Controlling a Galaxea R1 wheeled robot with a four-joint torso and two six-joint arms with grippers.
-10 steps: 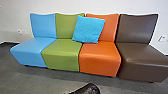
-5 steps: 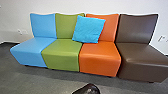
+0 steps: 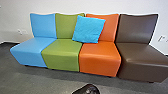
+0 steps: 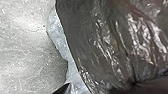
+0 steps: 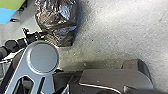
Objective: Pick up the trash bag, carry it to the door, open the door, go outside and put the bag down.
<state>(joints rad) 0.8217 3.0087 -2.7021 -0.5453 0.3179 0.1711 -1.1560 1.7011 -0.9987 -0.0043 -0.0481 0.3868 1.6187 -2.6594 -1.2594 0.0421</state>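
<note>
The trash bag is at my left wrist, so this move belongs to my left side

My left wrist has the trash bag (image 4: 107, 45) close by, its wrinkled black plastic broad in front of the camera, with a strip of pale plastic (image 4: 56, 30) along one edge and grey floor (image 4: 22, 45) beyond. From my right wrist the same bag sits farther off, across bare floor. A black jointed arm (image 5: 31, 38), which I take for my left one, reaches right up to its side. The left arm, then, is the nearer of the two, and I judge that any lift or carry turns on it, with the right kept out of the way.

I cannot tell whether my left tool is clenched on the plastic or merely beside it, nor how my right tool is set. Nor can I tell whether the bag's weight is on the floor or on the arm.

Its long axis I can only guess at: it looks taller than it is wide, gathered towards the end by the arm. Ahead stands a row of seats (image 3: 100, 56) with a blue cushion (image 3: 88, 29) leaning on it. A glossy black shape (image 3: 87, 89) at my near side may be the bag's top. The seats are close enough that a swinging bag could brush them, so I would turn gently.
</note>
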